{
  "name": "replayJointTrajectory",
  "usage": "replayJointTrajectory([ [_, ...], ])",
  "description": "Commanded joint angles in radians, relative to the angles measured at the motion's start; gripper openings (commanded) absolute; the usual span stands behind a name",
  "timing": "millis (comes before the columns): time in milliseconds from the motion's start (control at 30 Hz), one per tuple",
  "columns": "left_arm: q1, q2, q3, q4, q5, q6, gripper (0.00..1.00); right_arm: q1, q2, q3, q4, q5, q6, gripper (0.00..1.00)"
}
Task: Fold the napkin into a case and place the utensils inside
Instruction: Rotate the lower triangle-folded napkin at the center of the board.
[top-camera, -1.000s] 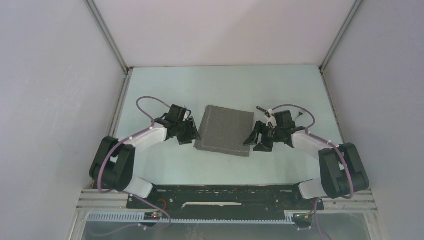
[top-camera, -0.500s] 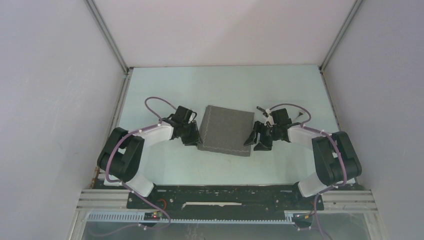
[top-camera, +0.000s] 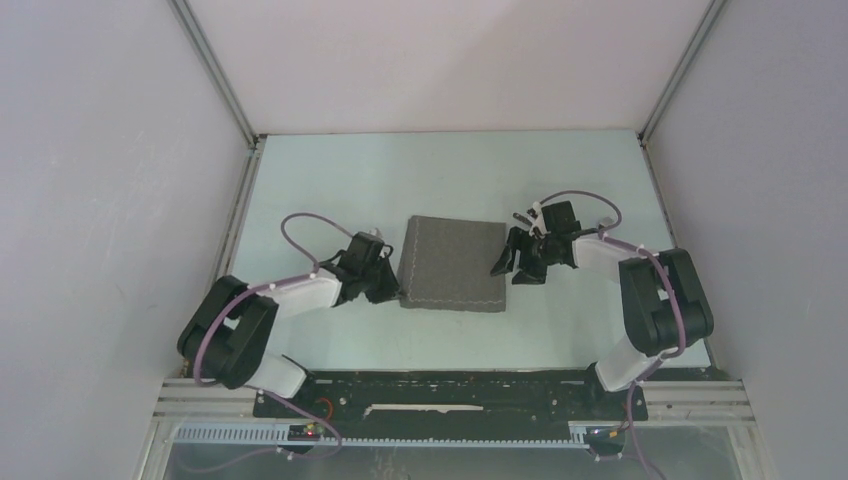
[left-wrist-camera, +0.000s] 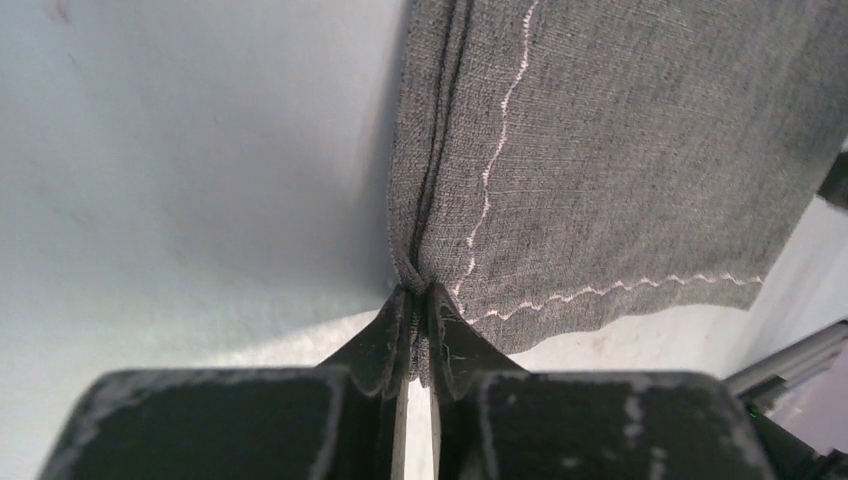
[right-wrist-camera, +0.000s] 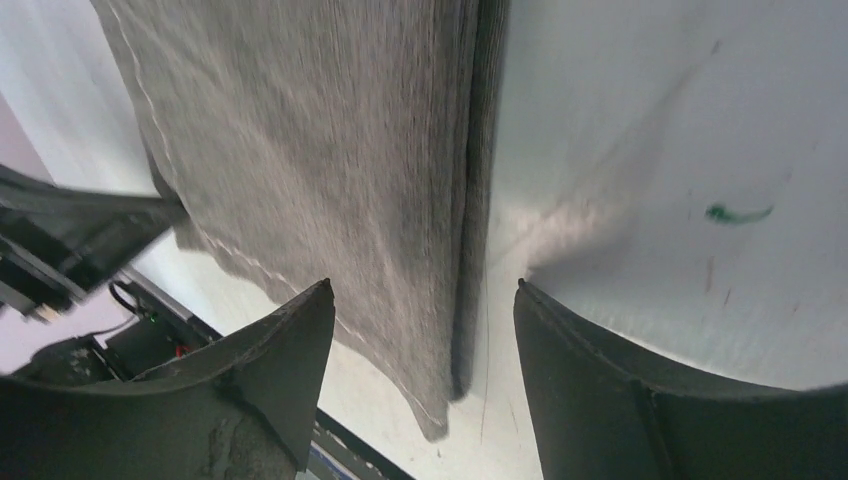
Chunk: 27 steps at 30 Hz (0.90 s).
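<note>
The grey napkin (top-camera: 453, 263) lies folded into a flat, roughly square stack mid-table. My left gripper (top-camera: 392, 287) is shut on its near left corner; in the left wrist view the fingertips (left-wrist-camera: 420, 300) pinch the layered fold of the cloth (left-wrist-camera: 620, 150). My right gripper (top-camera: 507, 266) is open at the napkin's right edge. In the right wrist view (right-wrist-camera: 422, 290) the cloth's folded edge (right-wrist-camera: 330, 150) lies between the spread fingers, untouched. A small dark slim item with a pale end (top-camera: 524, 216) shows behind the right gripper; I cannot tell whether it is a utensil.
Pale table surface (top-camera: 450, 170) lies beyond the napkin, bounded by white walls and metal corner posts (top-camera: 250, 140). The black base rail (top-camera: 450, 385) runs along the near edge. A small green mark (right-wrist-camera: 738, 212) is on the table to the right of the cloth.
The left gripper has shifted toward the near edge at the napkin's left corner, and the cloth now lies squarer. The right gripper has moved farther back along the right edge, still open.
</note>
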Motion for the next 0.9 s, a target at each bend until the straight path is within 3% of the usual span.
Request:
replayJointTrajectory([
  [0, -0.073, -0.038, -0.120, -0.001, -0.062, -0.137, 0.09, -0.027, 0.076, 0.084, 0.057, 0.018, -0.016, 0.75],
  [167, -0.143, -0.076, -0.211, 0.105, -0.072, -0.287, 0.09, -0.031, 0.211, 0.215, 0.087, -0.021, 0.002, 0.76],
  [367, -0.214, -0.042, -0.359, 0.382, -0.039, -0.514, 0.07, -0.004, 0.348, 0.348, 0.125, -0.083, 0.009, 0.76],
  [600, -0.301, -0.094, -0.353, 0.334, -0.081, -0.588, 0.08, 0.037, 0.410, 0.420, 0.101, -0.076, -0.020, 0.75],
  [700, -0.299, -0.181, -0.357, 0.244, -0.124, -0.570, 0.18, 0.027, 0.370, 0.424, 0.038, -0.009, -0.049, 0.76],
  [767, -0.301, -0.261, -0.347, 0.169, -0.148, -0.533, 0.34, 0.020, 0.337, 0.465, -0.066, 0.056, -0.096, 0.76],
  [833, -0.300, -0.356, -0.322, 0.029, -0.193, -0.487, 0.51, 0.036, 0.288, 0.527, -0.222, 0.226, -0.148, 0.78],
  [867, -0.300, -0.410, -0.307, -0.032, -0.212, -0.460, 0.54, 0.053, 0.253, 0.549, -0.289, 0.335, -0.164, 0.80],
])
